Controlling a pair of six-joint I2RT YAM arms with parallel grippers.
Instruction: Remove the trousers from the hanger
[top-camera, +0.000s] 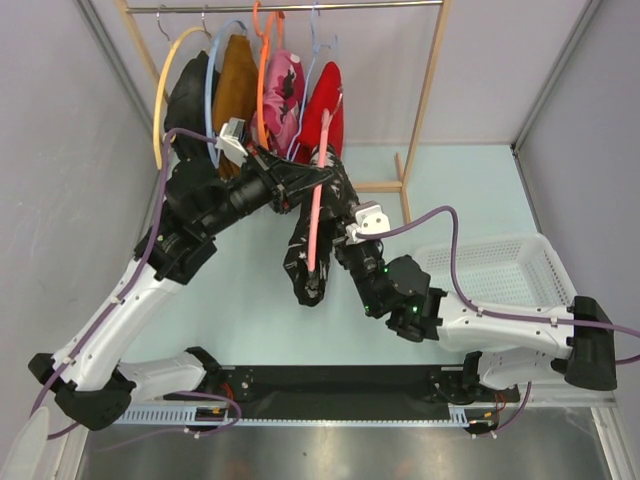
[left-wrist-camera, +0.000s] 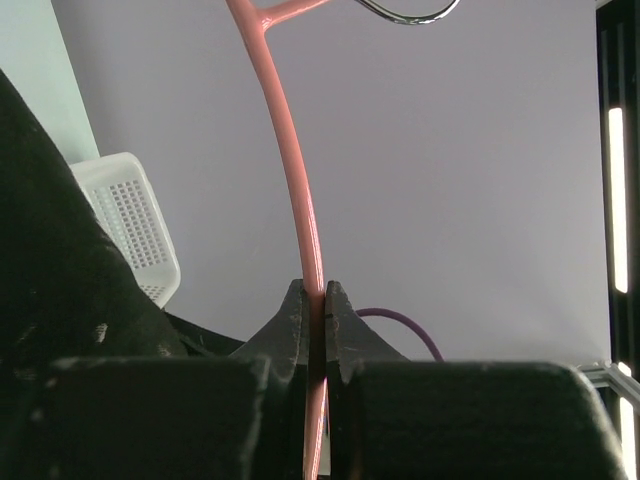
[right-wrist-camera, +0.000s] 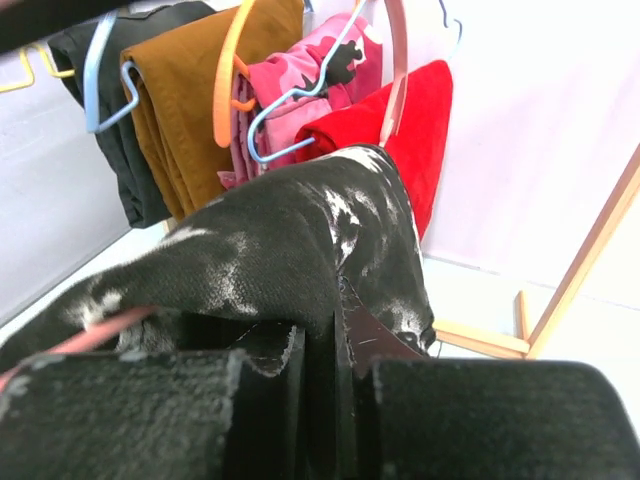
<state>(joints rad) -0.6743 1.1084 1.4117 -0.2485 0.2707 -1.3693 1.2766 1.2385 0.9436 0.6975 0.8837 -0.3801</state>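
Fingers (left-wrist-camera: 296, 322) of the left gripper (left-wrist-camera: 317, 298) are pressing together on the thin rod of a pink hanger (left-wrist-camera: 290, 170), with no gap showing beside it. The rod is running up out of the jaws and curving away to the left. The black trousers with white splotches (top-camera: 298, 262) are draping over this hanger out in front of the clothes rack (top-camera: 300, 6), their lower end hanging over the pale table (top-camera: 470, 190). In the left wrist view their dark cloth is filling the left edge, just beside that gripper. The right gripper (right-wrist-camera: 320, 340) is closing on a fold of the same cloth, which is bulging up and over its fingertips. The two grippers are sitting near each other on the bundle, the left one higher up. The red trousers (right-wrist-camera: 425, 130) are hanging on the rack behind, apart from both grippers, next to a pink floral garment (right-wrist-camera: 300, 80), with a mustard-brown garment (right-wrist-camera: 190, 100) beyond it. A white basket (top-camera: 500, 270) is sitting on the table by the right arm.
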